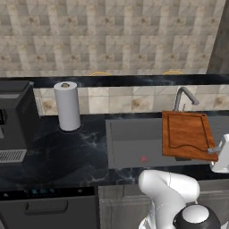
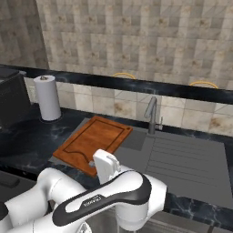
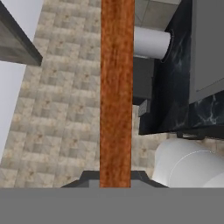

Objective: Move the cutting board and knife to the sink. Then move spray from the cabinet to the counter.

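Note:
The reddish-brown cutting board hangs roughly level over the faucet end of the dark grey sink. My gripper is shut on the board's near edge. In the right base view the cutting board covers the left part of the sink, with the gripper at its near rim. In the hand view the cutting board runs edge-on as a brown strip straight out from between the gripper fingertips. The knife and the spray are out of view.
A white paper towel roll stands on the black counter left of the sink. A black appliance sits at the far left. The metal faucet rises behind the board. The front of a black under-counter appliance lies at the lower left.

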Controlling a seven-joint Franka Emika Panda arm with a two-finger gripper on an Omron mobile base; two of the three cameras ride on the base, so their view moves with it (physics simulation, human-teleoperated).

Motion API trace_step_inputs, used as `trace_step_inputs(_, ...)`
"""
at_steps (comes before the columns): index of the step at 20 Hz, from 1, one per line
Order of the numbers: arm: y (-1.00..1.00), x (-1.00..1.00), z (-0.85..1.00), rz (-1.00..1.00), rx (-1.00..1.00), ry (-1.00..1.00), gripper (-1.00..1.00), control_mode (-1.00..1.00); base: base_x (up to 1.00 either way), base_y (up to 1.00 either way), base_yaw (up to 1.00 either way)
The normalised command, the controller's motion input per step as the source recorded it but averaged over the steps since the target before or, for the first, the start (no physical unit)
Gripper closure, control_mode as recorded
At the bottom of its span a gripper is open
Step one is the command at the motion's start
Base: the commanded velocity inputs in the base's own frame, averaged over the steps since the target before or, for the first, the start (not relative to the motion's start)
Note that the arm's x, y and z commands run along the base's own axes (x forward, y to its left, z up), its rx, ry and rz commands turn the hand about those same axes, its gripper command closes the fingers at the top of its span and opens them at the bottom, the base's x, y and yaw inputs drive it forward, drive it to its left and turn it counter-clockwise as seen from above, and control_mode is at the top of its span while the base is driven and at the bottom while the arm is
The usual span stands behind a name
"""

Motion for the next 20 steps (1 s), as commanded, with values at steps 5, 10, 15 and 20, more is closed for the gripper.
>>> trace_step_inputs(5,0.0,0.0,0.0,0.0,0.0,0.0,1.0,1.0,0.0,0.0,0.0)
trace_step_inputs(10,0.0,0.0,0.0,0.0,0.0,0.0,1.0,-1.0,0.0,0.0,0.0)
trace_step_inputs(15,0.07,0.02,0.0,0.0,0.0,0.02,1.0,-1.0,0.0,0.0,0.0)
trace_step_inputs(20,0.2,0.13,0.0,-0.09,0.0,0.06,1.0,-1.0,0.0,0.0,0.0)
